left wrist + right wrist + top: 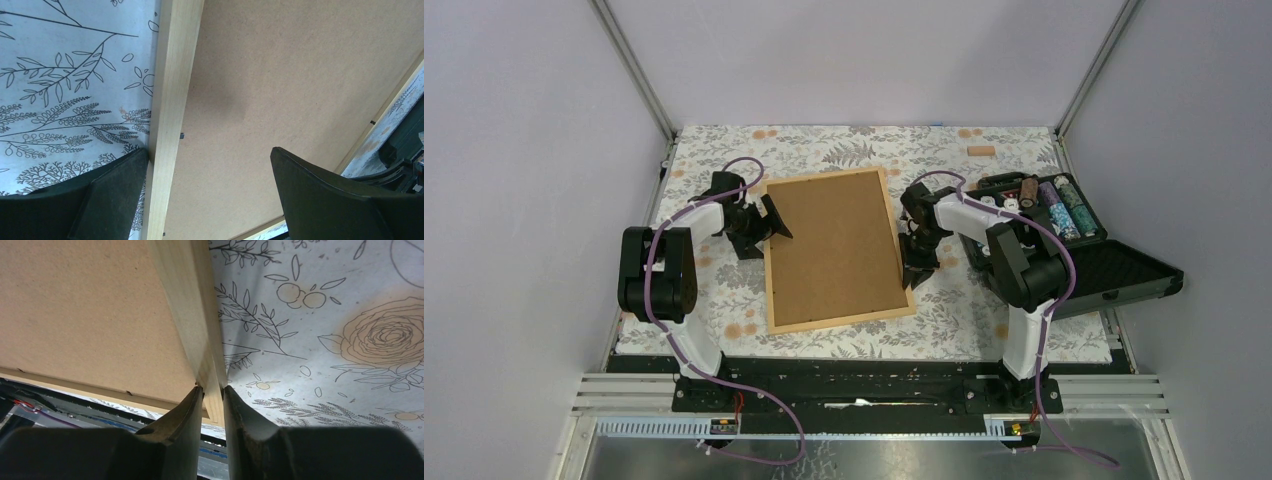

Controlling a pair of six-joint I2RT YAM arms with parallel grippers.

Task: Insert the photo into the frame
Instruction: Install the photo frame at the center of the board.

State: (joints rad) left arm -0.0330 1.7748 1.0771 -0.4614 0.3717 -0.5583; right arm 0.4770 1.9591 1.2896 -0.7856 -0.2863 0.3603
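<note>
The frame, thin light wood, lies on the floral cloth with a brown backing board facing up. The photo is hidden. My left gripper is open at the frame's left side. In the left wrist view its fingers straddle the left rail, one on the cloth and one over the board. My right gripper is at the frame's right side. In the right wrist view that gripper is shut on the right rail, a finger pressed on each side.
An open black case with several rolls stands right of the right arm. A small wooden block lies at the back right. Grey walls enclose the table on three sides.
</note>
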